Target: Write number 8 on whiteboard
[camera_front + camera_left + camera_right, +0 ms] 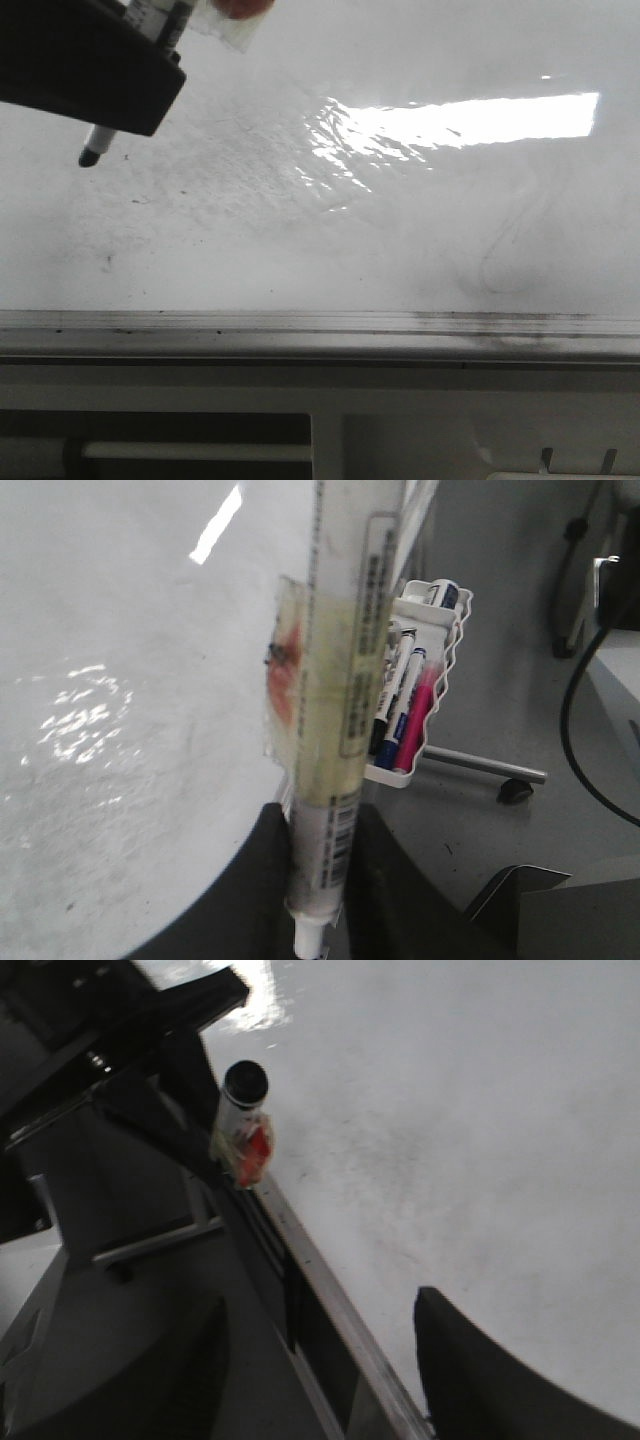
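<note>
The whiteboard fills the front view, glossy white with grey smudges and a bright light reflection. No black number 8 shows on it, only a faint grey erased curl. My left gripper is at the board's upper left, shut on a white marker. The marker's dark tip points down-left at the board; I cannot tell whether it touches. The marker's cap end also shows in the right wrist view. My right gripper is open and empty over the board's lower edge.
A metal-edged frame runs along the board's bottom. Below it is a white shelf with slots. A white wavy tray with several markers hangs at the board's side. A black cable and a stand's wheel are beyond it.
</note>
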`<action>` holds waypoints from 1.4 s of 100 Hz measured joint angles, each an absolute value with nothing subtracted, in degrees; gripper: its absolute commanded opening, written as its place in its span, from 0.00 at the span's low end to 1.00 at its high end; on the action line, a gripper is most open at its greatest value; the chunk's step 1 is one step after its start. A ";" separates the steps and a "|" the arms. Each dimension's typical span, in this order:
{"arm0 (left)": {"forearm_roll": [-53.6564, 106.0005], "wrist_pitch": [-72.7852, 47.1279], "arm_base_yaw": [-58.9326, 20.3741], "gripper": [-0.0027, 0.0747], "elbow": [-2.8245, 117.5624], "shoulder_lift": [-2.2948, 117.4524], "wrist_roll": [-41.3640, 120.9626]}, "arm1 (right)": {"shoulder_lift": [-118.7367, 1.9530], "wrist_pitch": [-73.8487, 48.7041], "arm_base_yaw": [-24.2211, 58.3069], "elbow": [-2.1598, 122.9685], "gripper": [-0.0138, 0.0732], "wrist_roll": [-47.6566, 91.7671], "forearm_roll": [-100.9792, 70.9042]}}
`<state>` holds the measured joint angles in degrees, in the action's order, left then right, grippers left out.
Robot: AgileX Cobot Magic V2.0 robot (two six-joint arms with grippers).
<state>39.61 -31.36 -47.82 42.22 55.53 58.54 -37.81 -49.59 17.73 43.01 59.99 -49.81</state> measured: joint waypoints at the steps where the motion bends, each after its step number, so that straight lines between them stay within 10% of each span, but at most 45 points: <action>1: 39.75 -31.33 -47.93 0.01 42.22 55.44 58.92 | -38.18 -49.44 18.40 43.01 0.58 60.33 -49.95; 61: 42.96 -32.63 -48.56 0.01 42.22 55.44 60.56 | -61.33 -28.54 42.31 48.93 0.56 66.39 -54.24; 79: 42.62 -33.12 -48.56 0.01 42.22 55.44 60.56 | -63.38 -27.72 44.35 49.02 0.09 66.39 -54.68; 88: 42.46 -33.00 -48.56 0.02 42.22 55.44 60.56 | -63.38 -28.03 44.45 49.02 0.09 66.39 -55.04; 117: 43.05 -32.90 -48.56 0.60 42.22 51.93 56.76 | -61.34 -29.06 42.77 49.61 0.09 62.28 -46.38; 140: 38.09 -33.09 -44.74 0.56 41.45 40.07 48.17 | -55.16 -42.89 40.36 58.70 0.12 38.34 -13.97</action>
<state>38.09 -33.09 -44.74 41.45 40.07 48.17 -55.16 -42.89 40.36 58.70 38.34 -13.97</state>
